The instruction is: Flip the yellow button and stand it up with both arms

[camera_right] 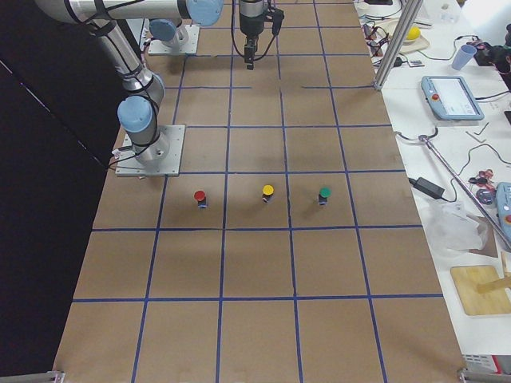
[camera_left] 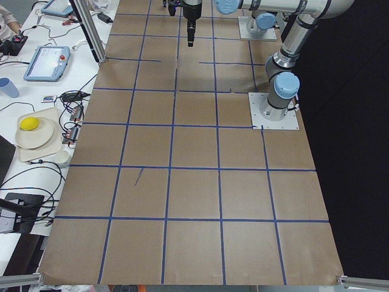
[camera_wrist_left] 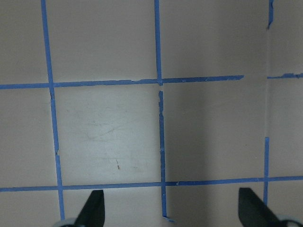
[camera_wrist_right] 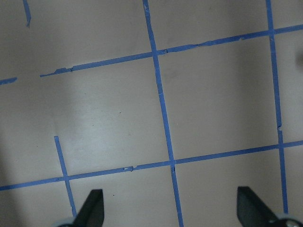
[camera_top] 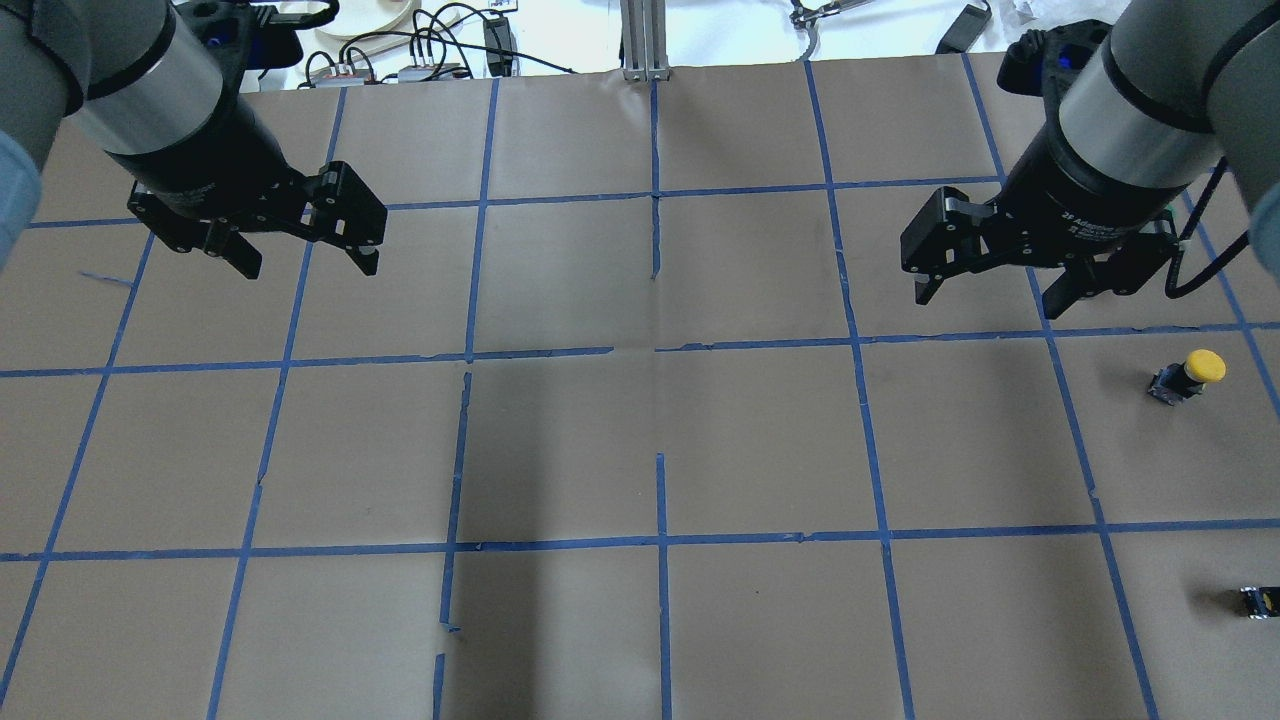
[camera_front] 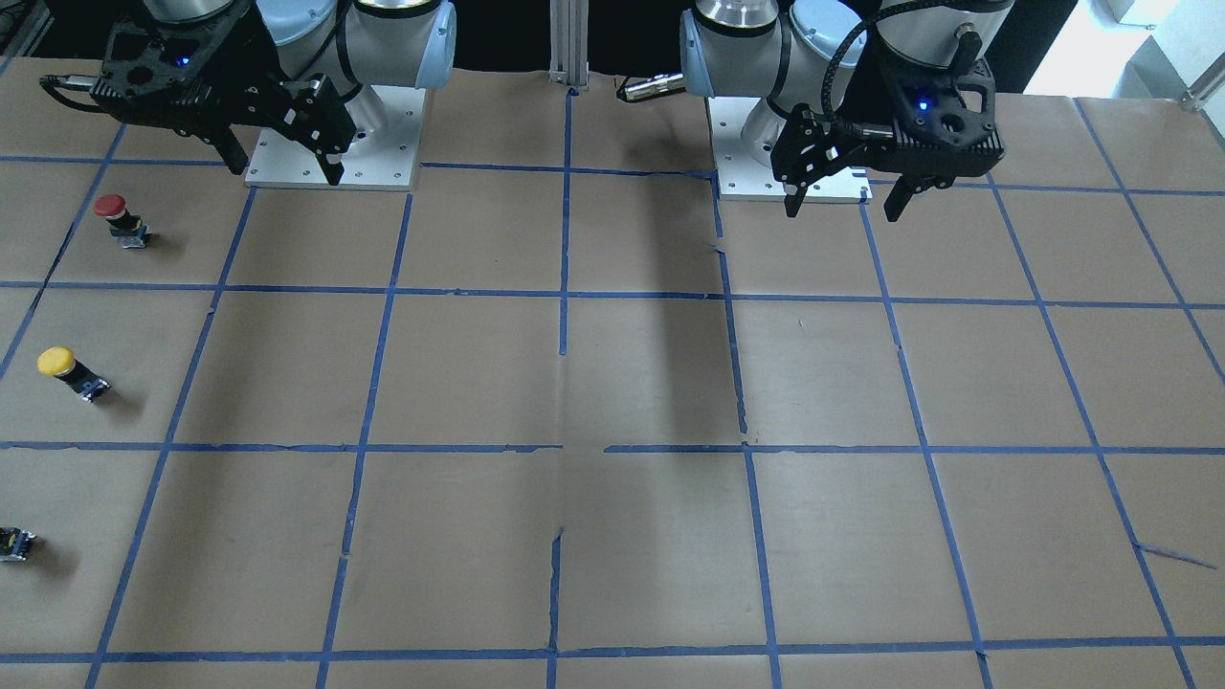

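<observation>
The yellow button (camera_front: 59,365) stands with its cap up on the paper-covered table (camera_front: 612,383), far on my right side. It also shows in the overhead view (camera_top: 1192,372) and the exterior right view (camera_right: 267,192). My right gripper (camera_top: 987,303) is open and empty, held high above the table, inboard of the button and apart from it; it also shows in the front view (camera_front: 284,174). My left gripper (camera_top: 310,270) is open and empty, held high on the far side of the table from the button, and shows in the front view (camera_front: 842,212). Both wrist views show only taped paper between spread fingertips (camera_wrist_left: 93,208) (camera_wrist_right: 93,206).
A red button (camera_front: 116,214) stands nearer my base than the yellow one. A green-capped button (camera_right: 324,194) stands beyond it; its dark body (camera_top: 1256,600) sits at the front view's edge. The arm base plates (camera_front: 330,144) are at the back. A bench with tablets and cables (camera_right: 451,96) runs along the side opposite the arm bases.
</observation>
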Robot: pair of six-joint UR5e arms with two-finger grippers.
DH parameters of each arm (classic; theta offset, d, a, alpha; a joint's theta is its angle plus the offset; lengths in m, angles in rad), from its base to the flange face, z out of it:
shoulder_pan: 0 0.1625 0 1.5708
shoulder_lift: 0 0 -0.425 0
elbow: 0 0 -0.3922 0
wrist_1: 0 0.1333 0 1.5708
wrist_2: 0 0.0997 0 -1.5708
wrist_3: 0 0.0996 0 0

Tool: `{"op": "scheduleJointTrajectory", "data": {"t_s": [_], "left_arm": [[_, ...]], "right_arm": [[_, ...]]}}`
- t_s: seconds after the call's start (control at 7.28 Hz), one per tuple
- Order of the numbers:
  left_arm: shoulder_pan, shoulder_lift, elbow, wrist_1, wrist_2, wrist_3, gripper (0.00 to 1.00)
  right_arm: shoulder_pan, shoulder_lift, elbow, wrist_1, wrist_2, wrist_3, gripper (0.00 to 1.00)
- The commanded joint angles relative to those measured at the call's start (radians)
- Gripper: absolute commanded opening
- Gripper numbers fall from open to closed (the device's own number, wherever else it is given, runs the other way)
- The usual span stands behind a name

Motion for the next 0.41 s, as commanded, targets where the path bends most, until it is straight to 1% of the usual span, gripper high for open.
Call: {"op": "scheduleJointTrajectory", "data": {"t_s": [0.0,0.27], "left_arm": [[0.003,-0.001,-0.001,0.0,-0.001,-0.001,1.0],[0.004,0.0,-0.001,0.0,-0.001,-0.001,1.0]], "right_arm": [[0.0,-0.001,0.003,0.0,-0.001,-0.002,1.0],[0.0,-0.001,0.003,-0.002,0.002,-0.002,1.0]]}}
